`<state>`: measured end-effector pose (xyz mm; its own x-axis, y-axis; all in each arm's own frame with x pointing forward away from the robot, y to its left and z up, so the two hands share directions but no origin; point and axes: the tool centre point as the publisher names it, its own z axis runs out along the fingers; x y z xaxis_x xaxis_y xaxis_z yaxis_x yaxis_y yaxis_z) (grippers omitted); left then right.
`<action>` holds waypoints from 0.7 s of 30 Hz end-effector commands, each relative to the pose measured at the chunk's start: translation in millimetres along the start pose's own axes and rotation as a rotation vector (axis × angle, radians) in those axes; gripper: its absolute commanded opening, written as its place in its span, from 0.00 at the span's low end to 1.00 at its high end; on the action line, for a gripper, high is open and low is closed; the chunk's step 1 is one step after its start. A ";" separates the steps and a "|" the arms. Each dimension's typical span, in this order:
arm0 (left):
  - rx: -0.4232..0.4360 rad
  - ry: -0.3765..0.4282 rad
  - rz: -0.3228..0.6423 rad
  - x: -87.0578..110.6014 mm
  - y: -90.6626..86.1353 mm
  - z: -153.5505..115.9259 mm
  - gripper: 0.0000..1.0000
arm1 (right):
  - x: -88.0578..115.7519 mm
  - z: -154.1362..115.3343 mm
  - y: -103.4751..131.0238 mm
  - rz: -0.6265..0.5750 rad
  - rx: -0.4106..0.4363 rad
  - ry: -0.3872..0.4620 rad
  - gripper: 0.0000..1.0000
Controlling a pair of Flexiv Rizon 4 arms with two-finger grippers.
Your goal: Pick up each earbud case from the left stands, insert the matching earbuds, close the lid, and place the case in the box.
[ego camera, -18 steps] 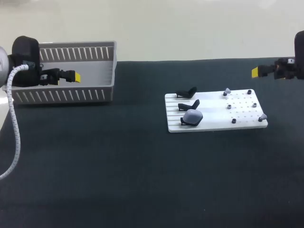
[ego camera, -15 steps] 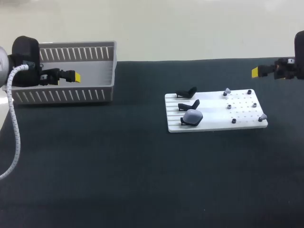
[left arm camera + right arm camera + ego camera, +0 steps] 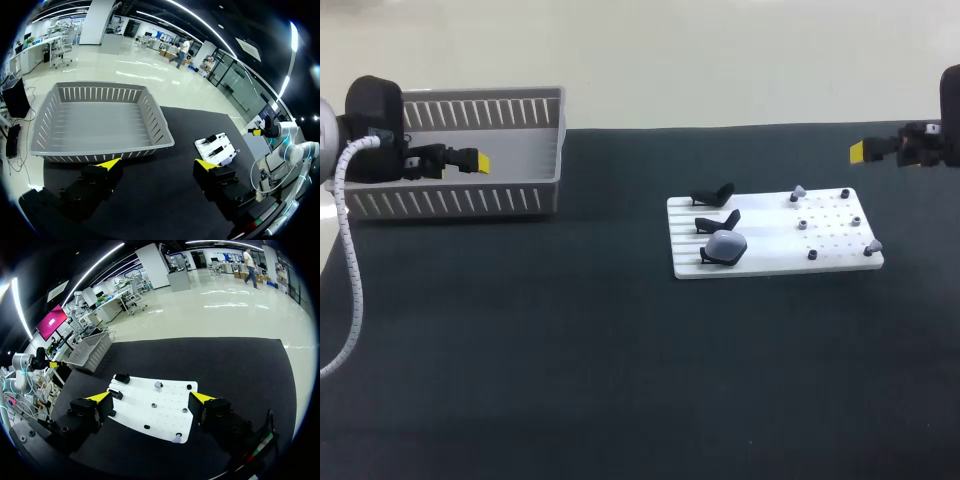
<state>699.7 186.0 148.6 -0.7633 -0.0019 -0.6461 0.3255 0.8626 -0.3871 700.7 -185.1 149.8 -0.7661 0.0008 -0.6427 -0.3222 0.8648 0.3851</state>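
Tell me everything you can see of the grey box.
The grey box is a rectangular open-topped bin, plastic by its look, with slotted walls and a plain rim. It stands upright at the far left corner of the dark table, and the left wrist view shows it empty. The left gripper hangs open close by and does not seem to touch it.

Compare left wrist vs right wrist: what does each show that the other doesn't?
Left wrist only: the inside of the grey box, close ahead of the open left gripper.
Right wrist only: the board's peg side up close, with small grey earbuds and dark knobs, ahead of the open right gripper.
Both: the white board, its black stands and the dark table. The box also appears in the right wrist view, but far off and from the side.
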 end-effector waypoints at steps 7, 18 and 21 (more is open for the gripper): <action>0.095 0.001 0.122 -0.3 -14.7 0.1 1.00 | 0.2 -0.4 -0.1 -0.001 0.000 0.000 1.00; 0.200 -0.032 0.329 2.8 -40.7 1.1 1.00 | 0.2 -0.4 -0.1 -0.001 0.000 0.000 1.00; 0.249 -0.041 0.394 5.6 -48.8 1.5 1.00 | 0.2 -0.4 -0.1 -0.001 0.000 0.000 1.00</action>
<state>684.0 140.9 164.6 -0.5779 0.3000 -0.7589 0.6578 0.7217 -0.2156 700.7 -185.1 149.8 -0.7661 0.0008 -0.6427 -0.3221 0.8648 0.3851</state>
